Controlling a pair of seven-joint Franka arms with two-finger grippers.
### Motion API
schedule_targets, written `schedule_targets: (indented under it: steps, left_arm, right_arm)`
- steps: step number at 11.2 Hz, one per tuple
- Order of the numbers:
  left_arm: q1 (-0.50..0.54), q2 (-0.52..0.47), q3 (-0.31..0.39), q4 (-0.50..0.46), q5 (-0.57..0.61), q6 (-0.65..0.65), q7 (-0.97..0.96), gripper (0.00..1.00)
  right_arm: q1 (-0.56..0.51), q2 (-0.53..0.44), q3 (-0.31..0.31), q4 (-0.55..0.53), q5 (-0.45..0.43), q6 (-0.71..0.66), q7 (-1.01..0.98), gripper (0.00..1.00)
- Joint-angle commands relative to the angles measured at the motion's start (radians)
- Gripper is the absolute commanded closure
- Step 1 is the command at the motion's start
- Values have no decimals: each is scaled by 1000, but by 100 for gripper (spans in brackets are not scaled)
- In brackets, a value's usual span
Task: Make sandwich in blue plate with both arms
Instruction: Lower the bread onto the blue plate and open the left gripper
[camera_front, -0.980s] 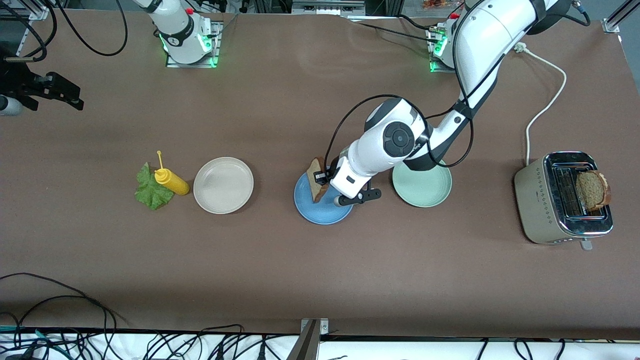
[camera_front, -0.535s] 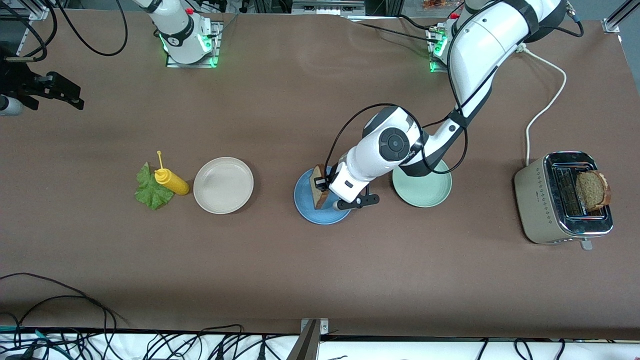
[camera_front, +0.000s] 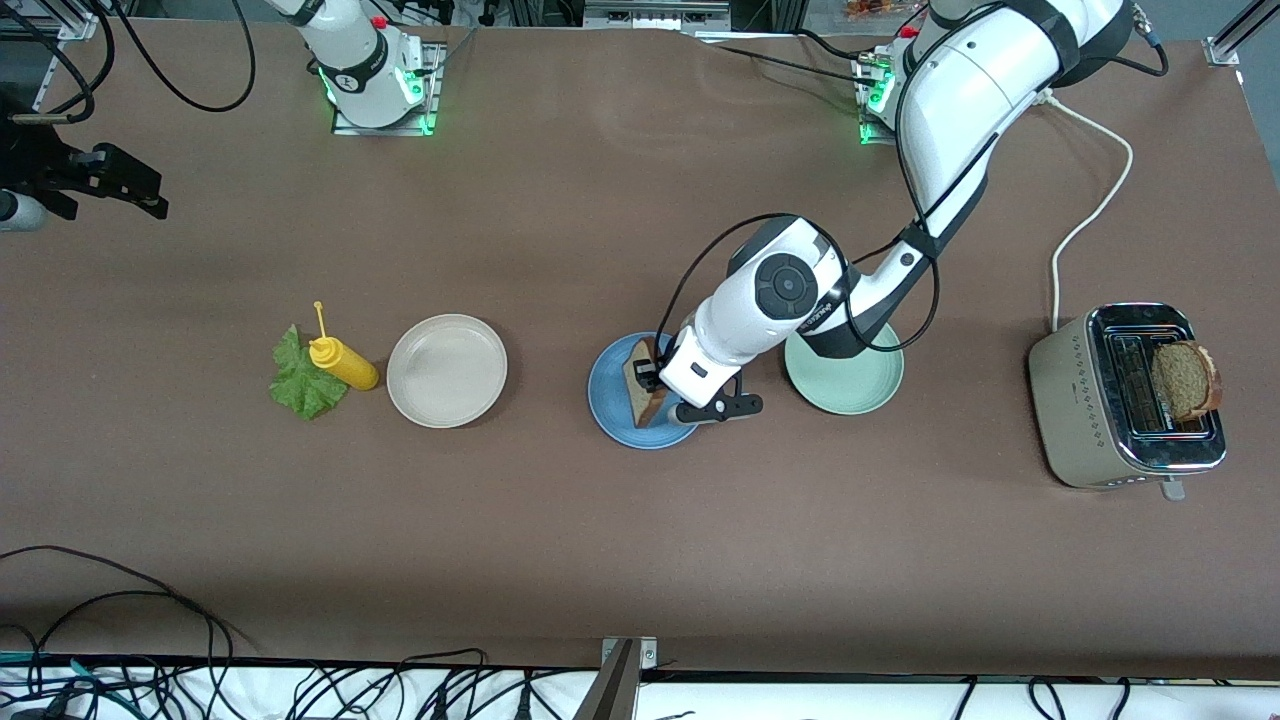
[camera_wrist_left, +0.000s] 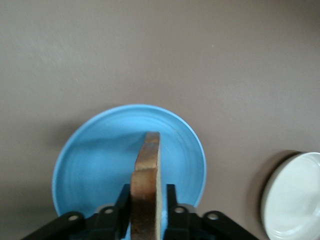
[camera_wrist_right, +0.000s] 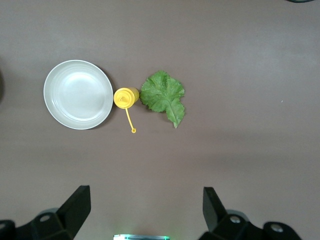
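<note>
**Bread slice held on edge over the blue plate**

The left gripper (camera_front: 652, 392) is low over the blue plate (camera_front: 610, 395), which sits near the middle of the table (camera_front: 600, 540). Its fingers (camera_wrist_left: 123, 202) sit narrow against both faces of 1 bread slice (camera_wrist_left: 146, 187), which stands upright on its edge between them, crust uppermost in the left wrist view. Whether the slice's lower edge touches the plate cannot be told.

A 2nd bread slice (camera_front: 1185, 380) stands up out of the slot of the toaster (camera_front: 1095, 400), at the left arm's end of the table. A pale green plate (camera_front: 850, 385) lies between the toaster and the blue plate, partly under the left arm.

Toward the right arm's end lie a beige plate (camera_front: 447, 371), a yellow squeeze bottle (camera_front: 343, 362) just beside it, and the lettuce leaf (camera_front: 298, 385), touching the bottle.

The right gripper (camera_wrist_right: 145, 210) waits high over the lettuce, bottle and beige plate, its fingers spread wide and holding nothing.
</note>
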Motion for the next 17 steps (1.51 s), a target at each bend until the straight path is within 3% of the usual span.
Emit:
schedule_targets:
  steps: [1, 6, 10, 13, 17]
  left_arm:
    - [8, -15, -15, 11, 167, -37, -25, 0]
    - [18, -109, -15, 13, 169, -184, -25, 0]
    - [31, -253, -15, 14, 158, -397, -25, 0]
    - [63, -359, -8, 20, 66, -541, -14, 0]
    - [74, -530, 69, 14, 8, -705, 41, 0]
  right_arm:
    - [-4, 7, -1, 24, 15, -23, -6, 0]
    - [-4, 7, -1, 24, 15, -23, -6, 0]
    - [-4, 6, 1, 25, 16, -23, -6, 0]
    - [-4, 7, -1, 25, 16, -22, -4, 0]
    - [-1, 15, 4, 22, 13, -34, 3, 0]
